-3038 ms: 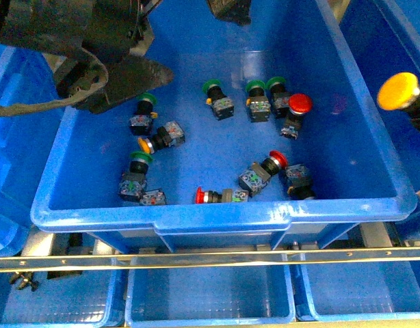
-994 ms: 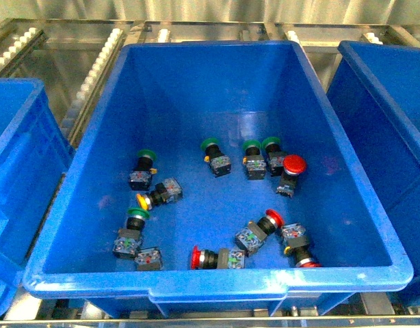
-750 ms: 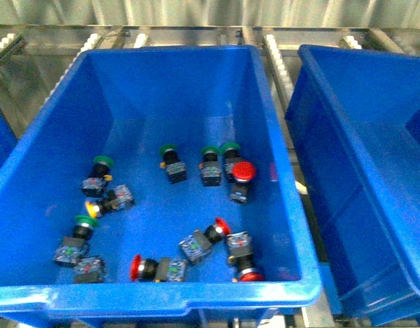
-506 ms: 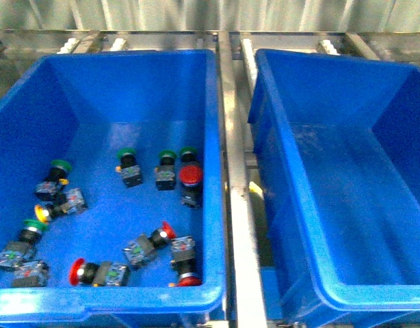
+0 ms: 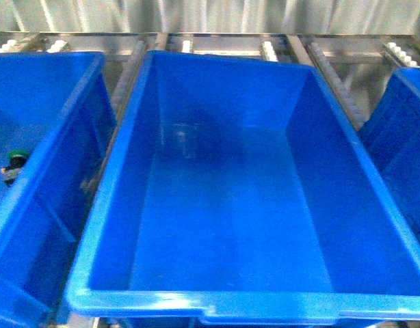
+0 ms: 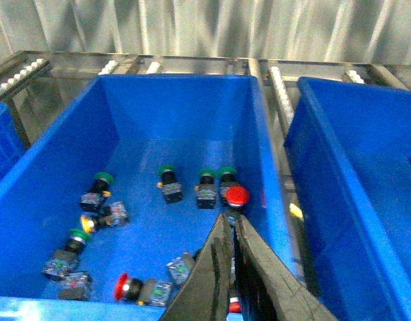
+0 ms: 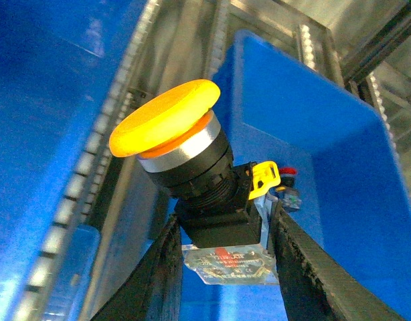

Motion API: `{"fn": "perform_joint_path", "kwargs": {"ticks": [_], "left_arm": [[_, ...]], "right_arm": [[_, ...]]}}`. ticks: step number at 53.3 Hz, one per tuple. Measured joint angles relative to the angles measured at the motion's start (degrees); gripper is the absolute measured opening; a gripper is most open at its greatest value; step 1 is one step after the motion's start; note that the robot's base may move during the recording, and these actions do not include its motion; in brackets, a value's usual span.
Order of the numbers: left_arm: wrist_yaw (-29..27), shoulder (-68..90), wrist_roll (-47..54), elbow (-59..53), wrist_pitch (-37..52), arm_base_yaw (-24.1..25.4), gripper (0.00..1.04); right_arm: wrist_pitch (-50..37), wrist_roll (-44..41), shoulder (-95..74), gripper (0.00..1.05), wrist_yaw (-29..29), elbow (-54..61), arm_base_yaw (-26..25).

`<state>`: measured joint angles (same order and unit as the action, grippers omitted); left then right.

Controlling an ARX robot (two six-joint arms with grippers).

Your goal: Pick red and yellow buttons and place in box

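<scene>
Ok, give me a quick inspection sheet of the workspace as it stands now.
Surface: metal roller rack under the crates.
Job's things: big blue box shows nothing inside; yellow button held over a gap; red buttons lie in the source crate.
Clutter: green buttons in that crate.
Claws: right claw shut on the yellow button; left claw shut, holding nothing.
Cables: nothing seen.
Surroundings: corrugated metal wall.

green-capped switch (image 5: 16, 158) half hidden behind crate wall (image 5: 56, 137), right crate (image 5: 401, 116) cut off
</scene>
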<state>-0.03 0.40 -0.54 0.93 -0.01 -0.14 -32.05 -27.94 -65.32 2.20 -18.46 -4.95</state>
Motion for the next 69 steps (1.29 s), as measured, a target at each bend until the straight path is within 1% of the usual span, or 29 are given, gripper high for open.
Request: {"fn": "perform_joint_path", "kwargs": {"ticks": [13,21,26,30,34,39,42,45,50,56,61,69], "left_arm": [[0.0,0.0,0.0,0.0,0.0,0.0,0.02],[0.1,0.0,0.1,0.0,0.0,0.0,0.02],[0.5,0.0,0.1,0.1,0.0,0.1,0.02],[0.2,0.0,0.1,0.1,0.0,0.1,0.02],[0.2,0.0,0.1,0.1,0.0,0.1,0.19],[0.1,0.0,0.1,0.1,0.0,0.1,0.35],[0.0,0.0,0.1,0.1,0.0,0.1,0.49],[0.0,0.0,0.1,0.1,0.0,0.1,0.58],[0.0,0.0,0.1,0.1,0.0,0.1,0.72],[0.0,0.0,0.1,0.1,0.0,0.1,0.98],[0.0,0.0,0.2,0.1,0.0,0.1,0.96],[0.0,0.0,0.2,0.1,0.0,0.1,0.97]], "right_arm": [[-1.3,0.5,-0.5,0.31,-0.6,0.1,0.2],[-3.2,1.1,-1.8,0.31,-0.8,0.2,2.2],[-3.7,1.4,-4.0,0.31,0.1,0.2,2.7],[-5.0,2.0,-7.5,0.31,-0.3,-0.7,4.4],[-6.3,3.9,-14.3,0.31,-0.4,-5.2,5.8],[-6.5,5.0,-19.8,0.31,-0.1,-9.2,6.4],[-5.9,7.4,-25.6,0.31,-0.1,-14.9,7.0],[-4.9,9.4,-29.1,0.31,-0.1,-19.0,7.1],[-2.7,13.3,-34.5,0.31,0.7,-25.5,6.7],[2.3,21.3,-43.6,0.31,3.0,-36.6,4.4],[4.3,23.1,-47.9,0.31,3.9,-41.7,3.6],[8.5,25.5,-53.6,0.31,5.5,-48.8,3.5]]}}
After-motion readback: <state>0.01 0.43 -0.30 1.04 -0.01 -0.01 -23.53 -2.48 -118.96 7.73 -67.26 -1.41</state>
